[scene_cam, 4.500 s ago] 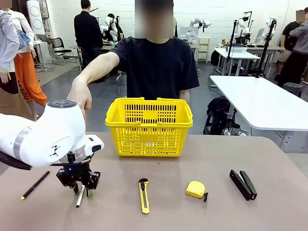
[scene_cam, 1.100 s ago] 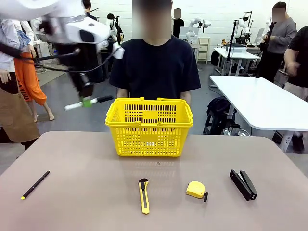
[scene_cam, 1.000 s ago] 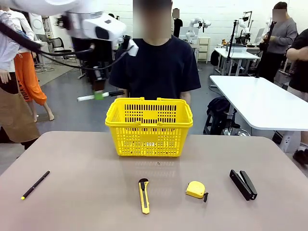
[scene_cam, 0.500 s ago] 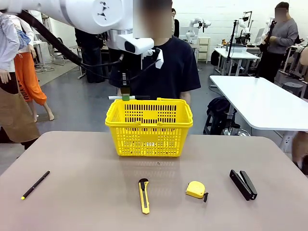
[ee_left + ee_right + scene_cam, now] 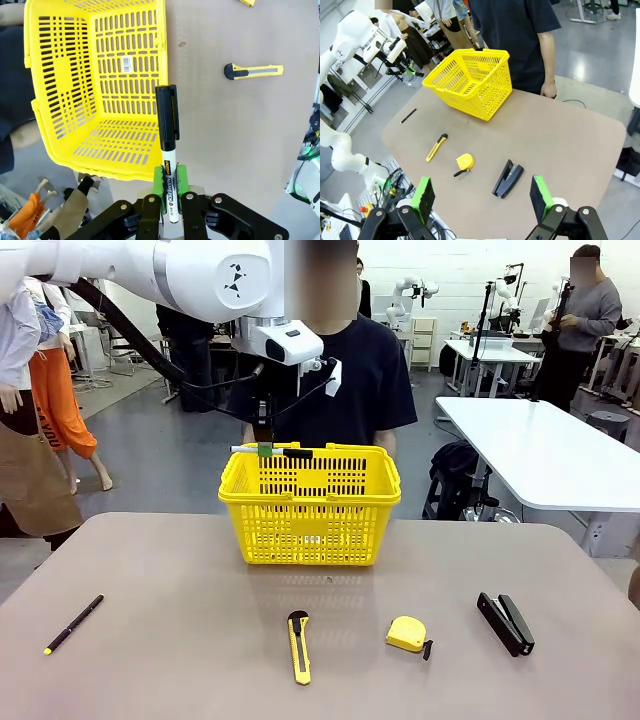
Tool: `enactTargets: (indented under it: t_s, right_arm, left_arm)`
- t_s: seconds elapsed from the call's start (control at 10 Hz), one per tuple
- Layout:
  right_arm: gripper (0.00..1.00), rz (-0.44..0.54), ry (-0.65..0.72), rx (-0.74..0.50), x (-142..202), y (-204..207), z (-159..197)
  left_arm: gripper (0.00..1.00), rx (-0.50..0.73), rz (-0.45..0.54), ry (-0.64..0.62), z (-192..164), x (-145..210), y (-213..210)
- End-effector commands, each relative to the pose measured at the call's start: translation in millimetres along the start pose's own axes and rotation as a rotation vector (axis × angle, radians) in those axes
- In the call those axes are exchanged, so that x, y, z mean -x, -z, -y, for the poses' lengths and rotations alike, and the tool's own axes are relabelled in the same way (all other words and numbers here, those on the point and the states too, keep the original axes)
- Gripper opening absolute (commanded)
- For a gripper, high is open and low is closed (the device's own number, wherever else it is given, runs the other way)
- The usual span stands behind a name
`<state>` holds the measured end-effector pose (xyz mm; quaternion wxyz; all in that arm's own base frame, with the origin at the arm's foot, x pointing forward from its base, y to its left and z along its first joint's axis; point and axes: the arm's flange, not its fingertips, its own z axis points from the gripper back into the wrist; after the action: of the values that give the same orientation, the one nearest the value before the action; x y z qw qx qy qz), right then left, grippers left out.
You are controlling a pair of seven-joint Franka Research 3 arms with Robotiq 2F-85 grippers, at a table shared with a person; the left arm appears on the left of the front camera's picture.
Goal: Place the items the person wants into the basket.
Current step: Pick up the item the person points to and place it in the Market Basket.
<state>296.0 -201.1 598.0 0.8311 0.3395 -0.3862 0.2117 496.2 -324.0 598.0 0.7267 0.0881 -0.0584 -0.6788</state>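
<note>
My left gripper (image 5: 264, 448) is shut on the black-and-white marker (image 5: 272, 451), which it holds level just above the back left rim of the yellow basket (image 5: 310, 505). In the left wrist view the marker (image 5: 167, 150) sticks out from between the green pads (image 5: 159, 181), its black cap over the basket (image 5: 100, 90). The thin black pen (image 5: 73, 624) lies at the table's left and the utility knife (image 5: 298, 646) at front centre. The right gripper (image 5: 481, 195) hangs open high above the table. The person (image 5: 330, 370) stands behind the basket.
A small yellow tape measure (image 5: 407, 634) and a black stapler (image 5: 505, 622) lie on the right part of the table (image 5: 180, 660). The left arm (image 5: 180, 280) crosses above the table's left half. A white table (image 5: 540, 450) stands behind at right.
The left gripper lifted the marker off the table and carried it up and rightwards to the basket's back left rim. The person's outstretched arm has dropped.
</note>
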Motion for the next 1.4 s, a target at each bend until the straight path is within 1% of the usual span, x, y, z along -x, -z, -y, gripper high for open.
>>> enactTargets:
  t_s: [0.0, 0.4, 0.5, 0.6, 0.7, 0.9, 1.0, 1.1, 1.3]
  right_arm:
    - [1.0, 0.013, -0.016, -0.014, -1, 1, 2]
    - [1.0, 0.013, -0.016, -0.014, -1, 1, 2]
    - [1.0, 0.013, -0.016, -0.014, -1, 1, 2]
    - [1.0, 0.013, -0.016, -0.014, -1, 1, 2]
    - [1.0, 0.013, -0.016, -0.014, -1, 1, 2]
    - [1.0, 0.013, -0.016, -0.014, -1, 1, 2]
    - [1.0, 0.013, -0.016, -0.014, -1, 1, 2]
    - [1.0, 0.013, -0.016, -0.014, -1, 1, 2]
    - [1.0, 0.013, -0.016, -0.014, -1, 1, 2]
  left_arm:
    - [0.12, -0.006, 0.015, -0.004, 4, 0, -3]
    - [0.12, -0.006, 0.015, -0.004, 4, 0, -3]
    - [0.12, -0.001, 0.002, 0.006, 2, -3, -1]
    - [0.12, 0.103, 0.01, -0.005, -29, -6, -2]
    - [0.12, 0.177, 0.033, 0.016, -61, -11, 0]
    - [0.12, 0.204, 0.037, 0.07, -109, -25, 12]
    - [0.12, 0.224, 0.061, 0.122, -127, -28, 19]
    - [0.12, 0.238, 0.081, 0.117, -141, -29, 31]
    - [0.12, 0.259, 0.07, 0.119, -158, -33, 71]
